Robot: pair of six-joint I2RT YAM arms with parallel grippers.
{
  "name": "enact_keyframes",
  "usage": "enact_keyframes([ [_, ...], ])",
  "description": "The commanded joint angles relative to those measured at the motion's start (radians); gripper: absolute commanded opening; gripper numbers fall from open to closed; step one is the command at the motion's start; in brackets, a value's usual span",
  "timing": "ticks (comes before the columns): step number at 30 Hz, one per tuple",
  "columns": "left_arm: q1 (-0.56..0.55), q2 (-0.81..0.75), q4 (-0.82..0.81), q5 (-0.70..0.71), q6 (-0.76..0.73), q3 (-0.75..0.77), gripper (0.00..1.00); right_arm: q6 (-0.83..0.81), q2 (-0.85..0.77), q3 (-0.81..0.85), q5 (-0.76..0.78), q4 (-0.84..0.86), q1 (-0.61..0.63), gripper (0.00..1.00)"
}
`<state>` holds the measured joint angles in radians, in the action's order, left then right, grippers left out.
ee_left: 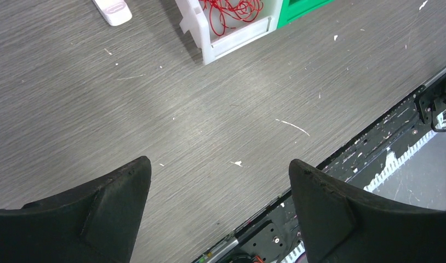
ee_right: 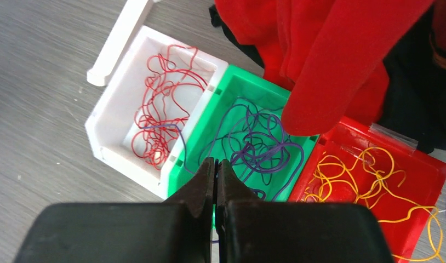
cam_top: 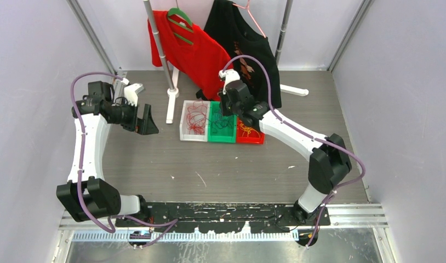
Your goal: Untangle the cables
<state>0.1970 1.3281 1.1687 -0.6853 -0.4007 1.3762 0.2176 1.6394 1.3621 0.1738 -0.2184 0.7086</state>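
Note:
Three bins stand side by side. The white bin (ee_right: 108,109) holds red cables (ee_right: 160,109), the green bin (ee_right: 248,87) holds dark purple cables (ee_right: 259,148), and the red bin (ee_right: 429,164) holds yellow-orange cables (ee_right: 363,175). One purple strand reaches over into the white bin. My right gripper (ee_right: 216,161) hovers above the green bin's far part, shut on a thin purple strand that runs between its jaws. In the top view my right gripper (cam_top: 227,107) is over the bins. My left gripper (ee_left: 218,164) is open and empty above bare table, left of the bins (cam_top: 147,123).
A red shirt (cam_top: 196,52) and a black shirt (cam_top: 248,49) hang on a rack behind the bins, and the red cloth hangs over the green bin's far edge. The rack's white foot (cam_top: 170,104) lies left of the white bin. A black base rail (ee_left: 374,142) lines the near edge.

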Motion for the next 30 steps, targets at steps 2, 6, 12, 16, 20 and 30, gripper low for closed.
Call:
enact_keyframes([
  [2,0.007,-0.018,-0.065,-0.016,0.037,-0.008,0.97,-0.023,0.068,0.054,0.007,0.041,-0.009,0.03],
  [6,0.007,-0.01,-0.081,-0.022,0.062,-0.004,0.99,-0.017,0.119,0.052,0.017,0.087,-0.014,0.03],
  [12,0.008,-0.014,-0.117,-0.018,0.09,-0.022,1.0,-0.005,0.165,0.06,0.023,0.116,-0.014,0.36],
  [16,0.007,-0.018,-0.156,0.006,0.121,-0.04,1.0,0.003,0.129,0.059,0.03,0.097,-0.014,0.73],
  [20,0.007,-0.011,-0.178,0.015,0.143,-0.044,1.0,0.001,0.053,0.033,0.061,0.086,-0.014,1.0],
  [30,0.009,-0.078,-0.503,0.032,0.216,-0.286,1.0,0.007,-0.373,-0.296,0.487,0.09,-0.027,1.0],
])
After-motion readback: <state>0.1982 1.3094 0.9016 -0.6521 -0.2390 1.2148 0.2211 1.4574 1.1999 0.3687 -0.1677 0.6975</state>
